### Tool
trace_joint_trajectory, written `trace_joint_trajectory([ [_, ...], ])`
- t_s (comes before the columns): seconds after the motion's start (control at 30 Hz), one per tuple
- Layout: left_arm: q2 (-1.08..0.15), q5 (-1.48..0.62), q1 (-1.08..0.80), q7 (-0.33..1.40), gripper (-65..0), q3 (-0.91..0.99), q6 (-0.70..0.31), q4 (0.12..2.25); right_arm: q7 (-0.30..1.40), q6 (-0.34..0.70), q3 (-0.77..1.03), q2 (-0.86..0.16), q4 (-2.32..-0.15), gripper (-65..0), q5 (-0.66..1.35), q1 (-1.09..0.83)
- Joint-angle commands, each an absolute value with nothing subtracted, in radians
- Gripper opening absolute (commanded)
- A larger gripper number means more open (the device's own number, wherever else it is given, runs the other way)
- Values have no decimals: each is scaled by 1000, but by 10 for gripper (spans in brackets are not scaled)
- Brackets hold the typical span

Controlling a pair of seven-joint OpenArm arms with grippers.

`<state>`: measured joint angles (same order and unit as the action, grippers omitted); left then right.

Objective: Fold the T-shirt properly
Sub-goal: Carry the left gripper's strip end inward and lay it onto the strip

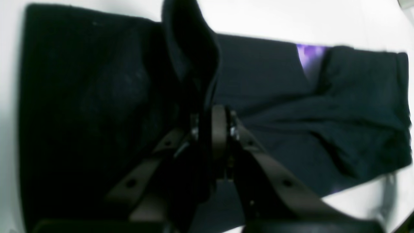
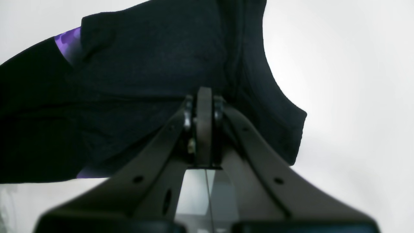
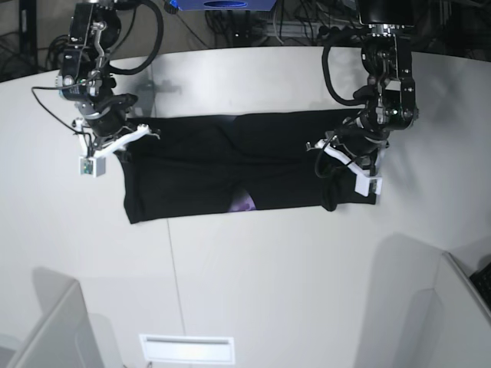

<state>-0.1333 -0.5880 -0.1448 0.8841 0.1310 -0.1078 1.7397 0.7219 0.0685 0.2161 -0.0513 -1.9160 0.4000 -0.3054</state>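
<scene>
Both ends of the T-shirt (image 3: pixel 230 165), stretched across the white table (image 3: pixel 253 276), were pinched: left gripper (image 1: pixel 212 119) and right gripper (image 2: pixel 203 106) each clamped on black cloth. Uneven pulling could probably slip a corner loose, skewing the fold.

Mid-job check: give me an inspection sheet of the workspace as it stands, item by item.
Surface: white table, a seam running down it.
Job's things: black T-shirt folded into a long band across the table, a small patch of purple print showing at its near edge.
Clutter: nothing seen on the table.
Grippers: left gripper shut on the T-shirt, cloth lifted between its fingers; right gripper shut on the T-shirt's other end.
Cables: black cables loop along both arms; a tangle lies behind the table.
Surroundings: grey panels at the near corners, dark equipment beyond.
</scene>
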Motion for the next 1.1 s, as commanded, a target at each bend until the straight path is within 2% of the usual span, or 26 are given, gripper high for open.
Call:
trace_joint_trajectory([
  [0.0,-134,-608,-119,863,-650,119,-117,1756,699,71,220,-58,-1931,-650,407,-298],
  [0.47,-59,-602,-85,860,-650,18,-116,1678,699,71,220,-58,-1931,-650,407,-298],
  [0.83,-16,-605,-48,865,-650,16,-116,1667,699,71,220,-59,-1929,-650,407,-298],
  [0.97,-15,-611,-44,865,-650,16,-44,1673,699,71,220,-59,-1929,-650,407,-298],
  [1.07,-15,-611,-38,865,-650,15,-42,1673,699,71,220,-59,-1929,-650,407,-298],
])
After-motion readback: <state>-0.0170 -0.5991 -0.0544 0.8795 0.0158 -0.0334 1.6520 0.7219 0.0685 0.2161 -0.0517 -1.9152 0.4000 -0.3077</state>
